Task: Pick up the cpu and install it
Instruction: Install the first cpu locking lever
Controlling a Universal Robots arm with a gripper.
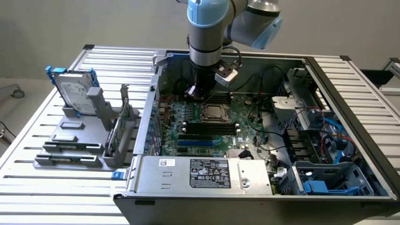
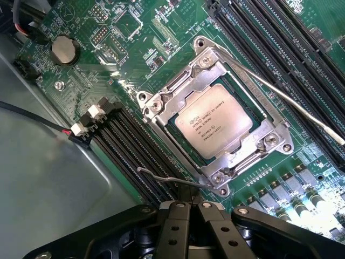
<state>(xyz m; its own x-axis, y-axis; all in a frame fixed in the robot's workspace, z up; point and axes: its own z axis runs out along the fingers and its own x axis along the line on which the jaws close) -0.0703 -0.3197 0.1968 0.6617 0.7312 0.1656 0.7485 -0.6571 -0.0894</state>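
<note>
The cpu (image 2: 214,120) is a small square chip with a silver-grey printed top. It lies flat inside the metal socket frame (image 2: 161,102) on the green motherboard (image 1: 244,105), within the open computer case. In the exterior view the cpu (image 1: 214,111) sits mid-board, just below and to the right of my gripper (image 1: 196,92). The gripper (image 2: 194,208) hangs a short way above the board beside the socket. Its two black fingers (image 2: 178,226) are shut together with nothing between them, clear of the chip.
Thin wire socket levers (image 2: 294,108) stick out past the frame. Long black memory slots (image 1: 209,127) flank the socket. A silver hard drive in a blue frame (image 1: 75,93) stands on a grey fixture (image 1: 72,140) at the exterior view's left. The power supply (image 1: 206,173) closes the near side.
</note>
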